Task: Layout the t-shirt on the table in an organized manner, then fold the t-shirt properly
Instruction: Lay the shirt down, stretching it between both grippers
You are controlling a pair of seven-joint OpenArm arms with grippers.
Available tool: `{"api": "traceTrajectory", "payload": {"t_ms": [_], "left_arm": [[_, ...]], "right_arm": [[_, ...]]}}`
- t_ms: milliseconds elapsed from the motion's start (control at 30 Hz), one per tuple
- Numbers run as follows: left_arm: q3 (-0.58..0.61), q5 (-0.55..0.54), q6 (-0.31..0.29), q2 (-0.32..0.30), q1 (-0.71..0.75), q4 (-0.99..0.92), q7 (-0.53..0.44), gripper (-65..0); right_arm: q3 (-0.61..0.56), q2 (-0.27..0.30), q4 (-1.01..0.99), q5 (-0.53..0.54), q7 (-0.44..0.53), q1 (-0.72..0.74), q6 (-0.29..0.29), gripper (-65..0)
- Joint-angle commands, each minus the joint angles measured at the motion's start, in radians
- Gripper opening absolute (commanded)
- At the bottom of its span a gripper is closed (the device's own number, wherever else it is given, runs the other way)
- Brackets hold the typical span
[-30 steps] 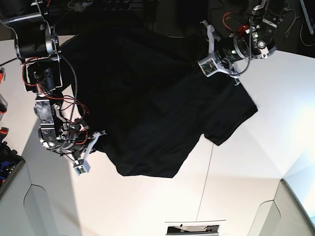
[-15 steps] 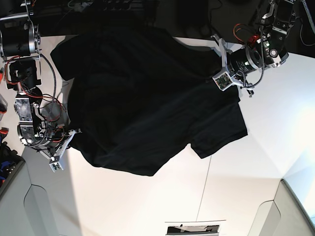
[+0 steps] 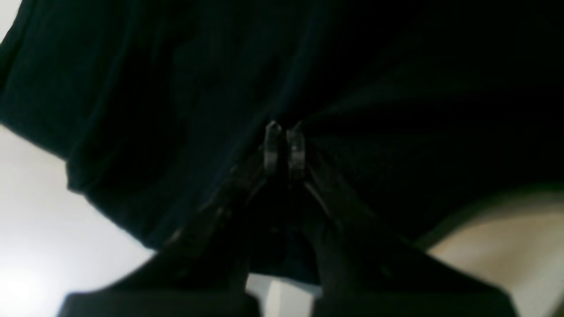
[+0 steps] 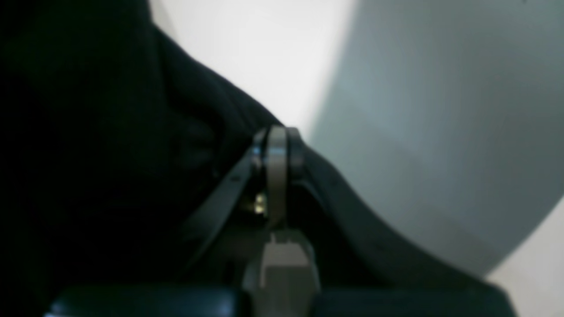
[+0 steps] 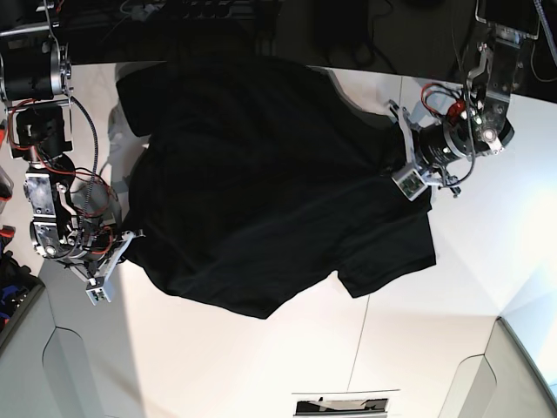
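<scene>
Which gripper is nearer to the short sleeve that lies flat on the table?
The left gripper: it pinches the t-shirt just above that sleeve. The right gripper grips the opposite edge.

the t-shirt is plain black cloth, totally matt, soft and wrinkly with loose folds, no shine anywhere on it. the counter looks like smooth white laminate or plastic, slightly satin, with a thin dark seam running through it. the left gripper has dark matt plastic arms, and its jaws end in greyish tips with a dull gleam. the right gripper looks the same: black plastic, with a pale grey smooth piece in the middle.
</scene>
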Motion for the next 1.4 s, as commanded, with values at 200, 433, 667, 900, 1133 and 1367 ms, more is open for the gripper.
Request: {"api": "traceTrajectory", "payload": {"t_ms": [200,433,667,900,1133,1367], "left_arm": [[-0.006,0.008,0.009,-0.042,-0.181,-0.223,-0.058,-65.0],[-0.006,0.008,0.009,-0.064,-0.323,-0.375,-0.093,-65.0],[-0.006,0.008,0.009,-0.067,-0.406,-0.434,-0.101,-65.0],[-0.006,0.008,0.008,-0.067,-0.455,-0.437,-0.1,-65.0],[-0.006,-0.046,-0.004,-0.072,-0.465,-0.433,-0.1,-65.0],[-0.006,-0.204,-0.016,-0.072,-0.465,-0.296,-0.04,-65.0]], "right_arm": [[0.002,0.017,0.006,-0.008,-0.084,0.009,0.0,-65.0],[0.002,0.088,0.006,-0.004,-0.089,-0.003,0.0,-65.0],[0.002,0.159,0.006,0.065,-0.097,-0.003,0.0,-65.0],[0.002,0.175,0.006,0.121,-0.1,-0.003,0.019,-65.0],[0.005,0.174,0.009,0.204,-0.097,0.003,0.019,-65.0],[0.107,0.174,0.111,0.237,-0.102,0.002,0.02,-65.0]]}}
